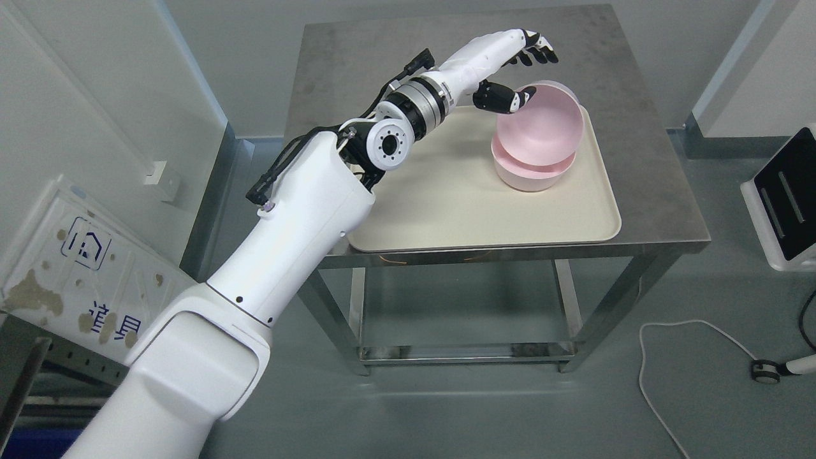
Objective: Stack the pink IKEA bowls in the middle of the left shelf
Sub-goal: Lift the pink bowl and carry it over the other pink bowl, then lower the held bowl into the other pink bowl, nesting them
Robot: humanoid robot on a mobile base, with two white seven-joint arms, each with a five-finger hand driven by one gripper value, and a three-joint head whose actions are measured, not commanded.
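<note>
Two pink bowls sit on a cream tray (pixel 459 204) on a steel table (pixel 644 140). The lower bowl (pixel 529 180) stands upright. The upper bowl (pixel 542 124) rests in it, tilted, with its opening facing me. My left arm reaches in from the lower left. My left hand (pixel 528 76) is at the upper bowl's far left rim, fingers spread. The thumb (pixel 510 99) is at the rim's left edge and the fingertips (pixel 539 54) hover above and behind the rim. They are not closed on the bowl. My right arm is out of view.
The table has a lower steel frame (pixel 465 350). A white device with a dark screen (pixel 784 197) stands at the right. A white cable (pixel 688 331) lies on the floor. A worn white printed panel (pixel 76 268) leans at the left.
</note>
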